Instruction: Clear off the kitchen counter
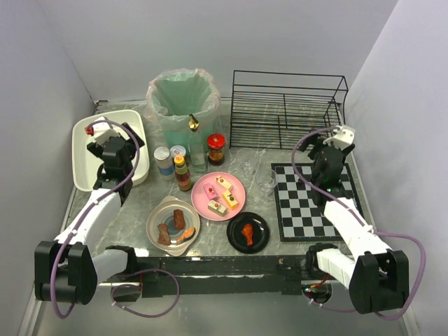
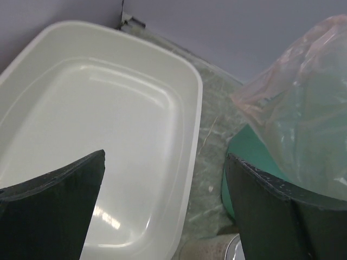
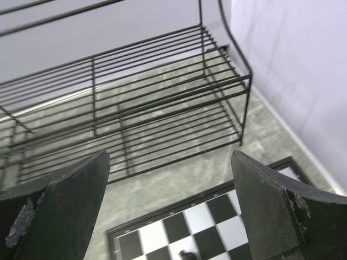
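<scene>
1. Front zone. The desk point(image 1: 210, 234) spans the whole work area, from the front rail to the back wall. Nearest the arm bases it carries a black plate point(image 1: 248, 232) with a drumstick and a grey bowl point(image 1: 173, 225) with sausage pieces. Just behind them is a pink plate point(image 1: 218, 196) with cake pieces. The tableware is grouped at centre front, within likely reach of either arm. Nothing is cleared yet.

2. Middle zone. Bottles point(image 1: 183, 173) and a red-lidded jar point(image 1: 216, 148) stand upright in a cluster. A checkered mat point(image 1: 315, 199) lies flat at the right.

3. Arms. The left arm point(image 1: 94, 210) holds the left jaws above the right rim of the tub point(image 1: 80, 140), spread wide and gripping nothing. The part of the tub seen from the left wrist holds nothing, and it is probably the receptacle for dishes. The right arm point(image 1: 346, 217) holds the right jaws over the far edge of the mat, facing the rack, equally wide and empty.

4. Far zone. The lined bin point(image 1: 183, 98) probably takes food scraps. The wire rack point(image 1: 287, 108) probably takes the bottles and jar. Both arms sit raised at the sides, leaving the centre unobstructed for a first pick.
</scene>
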`<act>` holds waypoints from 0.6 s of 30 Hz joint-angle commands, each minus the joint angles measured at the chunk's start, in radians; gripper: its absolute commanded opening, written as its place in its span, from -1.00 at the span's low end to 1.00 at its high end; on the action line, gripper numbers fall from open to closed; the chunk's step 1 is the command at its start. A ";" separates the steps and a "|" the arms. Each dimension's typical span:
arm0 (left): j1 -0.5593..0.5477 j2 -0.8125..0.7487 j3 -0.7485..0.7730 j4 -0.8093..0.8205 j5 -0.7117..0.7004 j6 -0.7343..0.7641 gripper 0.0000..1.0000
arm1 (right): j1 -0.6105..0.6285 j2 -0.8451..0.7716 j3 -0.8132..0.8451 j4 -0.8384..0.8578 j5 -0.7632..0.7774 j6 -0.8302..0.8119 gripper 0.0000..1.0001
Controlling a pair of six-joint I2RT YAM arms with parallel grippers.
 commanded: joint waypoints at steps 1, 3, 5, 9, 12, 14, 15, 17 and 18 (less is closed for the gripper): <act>-0.007 -0.015 0.098 -0.275 0.028 -0.107 0.94 | -0.002 -0.004 0.111 -0.266 -0.030 0.133 1.00; -0.009 -0.005 0.134 -0.354 0.026 -0.132 0.94 | -0.004 0.007 0.149 -0.329 -0.068 0.172 0.99; -0.009 -0.005 0.152 -0.403 -0.010 -0.150 0.94 | -0.005 0.018 0.193 -0.388 -0.128 0.186 0.99; -0.006 0.013 0.221 -0.565 -0.115 -0.264 0.94 | -0.008 0.000 0.211 -0.403 -0.231 0.230 1.00; -0.004 0.004 0.241 -0.592 -0.074 -0.276 0.94 | -0.034 -0.022 0.212 -0.405 -0.345 0.278 0.99; -0.004 -0.004 0.253 -0.607 0.000 -0.282 0.93 | -0.038 -0.036 0.211 -0.408 -0.402 0.295 0.99; -0.004 -0.007 0.258 -0.619 0.035 -0.293 0.94 | -0.039 -0.037 0.212 -0.414 -0.433 0.305 0.99; -0.006 -0.031 0.253 -0.653 0.065 -0.322 0.94 | -0.038 -0.028 0.229 -0.444 -0.465 0.334 0.91; -0.006 -0.053 0.241 -0.653 0.063 -0.325 0.94 | -0.033 -0.018 0.256 -0.508 -0.488 0.333 0.86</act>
